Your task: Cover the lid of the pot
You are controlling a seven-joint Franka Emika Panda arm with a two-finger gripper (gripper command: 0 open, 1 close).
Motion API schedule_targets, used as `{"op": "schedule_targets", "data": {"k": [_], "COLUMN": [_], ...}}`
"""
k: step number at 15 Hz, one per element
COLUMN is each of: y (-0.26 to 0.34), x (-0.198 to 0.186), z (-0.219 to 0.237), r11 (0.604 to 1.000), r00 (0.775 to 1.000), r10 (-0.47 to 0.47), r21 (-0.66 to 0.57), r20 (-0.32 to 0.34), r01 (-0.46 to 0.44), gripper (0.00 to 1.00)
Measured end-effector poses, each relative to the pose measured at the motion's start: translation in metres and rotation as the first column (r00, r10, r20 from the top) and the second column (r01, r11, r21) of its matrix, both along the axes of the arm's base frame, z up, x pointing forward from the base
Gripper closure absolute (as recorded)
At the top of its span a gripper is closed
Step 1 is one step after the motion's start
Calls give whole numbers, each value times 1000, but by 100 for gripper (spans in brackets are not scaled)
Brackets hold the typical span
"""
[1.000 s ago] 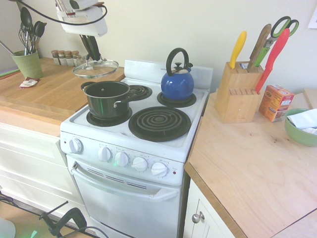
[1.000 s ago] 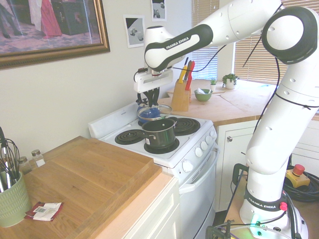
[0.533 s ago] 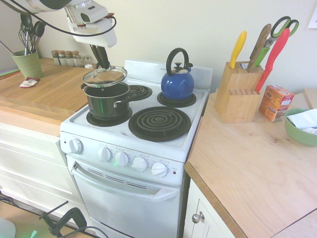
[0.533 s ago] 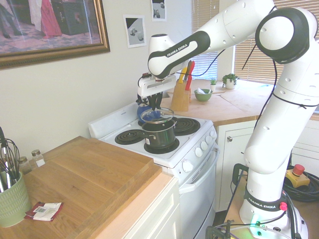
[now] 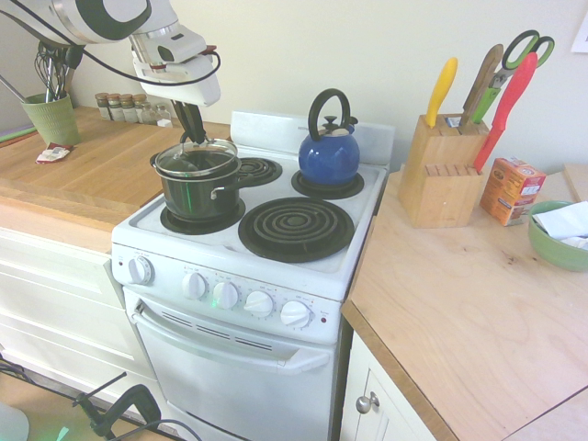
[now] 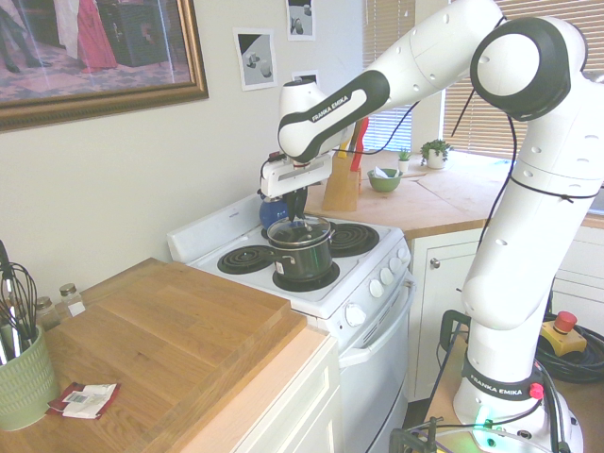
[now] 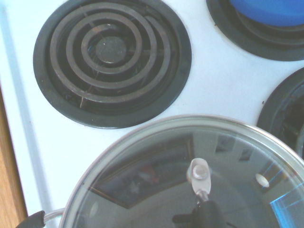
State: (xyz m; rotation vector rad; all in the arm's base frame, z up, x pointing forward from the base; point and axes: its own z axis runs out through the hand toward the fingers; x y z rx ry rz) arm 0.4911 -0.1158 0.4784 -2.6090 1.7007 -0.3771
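Glass and steel, the lid [image 5: 196,157]: sits on, or just above, the rim of the pot [image 5: 199,188]; contact all round cannot be confirmed. Roughly centred in both exterior views.
Lid, second exterior view [image 6: 300,230]: level, aligned with the pot [image 6: 302,255] beneath.
Lid, wrist view [image 7: 190,175]: clear pane, metal rim, small centre fitting visible.
Handling, judged: rigid, smooth, breakable; likely modest in weight. The centre knob is the only sound hold; the rim is slippery and thin.
Pot location: near-left burner of the white stove [image 5: 303,262], close to the wooden table [image 5: 87,175] at left.
Gripper [image 5: 194,135]: directly over the lid centre, fingers drawn together on the knob as far as can be made out; the pinch itself is small in frame.
Progress, judged: placement nearly complete; release and withdrawal not yet done.
Risk, judged: an off-centre seat could leave the lid tilted on the rim.
Surroundings: blue kettle [image 5: 329,147] on far-right burner; near-right coil [image 5: 296,228] bare; knife block [image 5: 444,165] on the right table.
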Motion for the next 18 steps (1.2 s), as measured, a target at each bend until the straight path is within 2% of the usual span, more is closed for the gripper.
{"op": "schedule_targets", "data": {"k": [6,7,18], "y": [1,2,4], "x": [6,7,7], "z": [-15,-16,-16], "r11": [1000,1000,999], "r00": [1000,1000,999], "r10": [12,16,43], "r21": [-2,-2,-4], "r20": [-25,-26,-31], "r01": [-12,-16,-43], "gripper": [100,0,0]}}
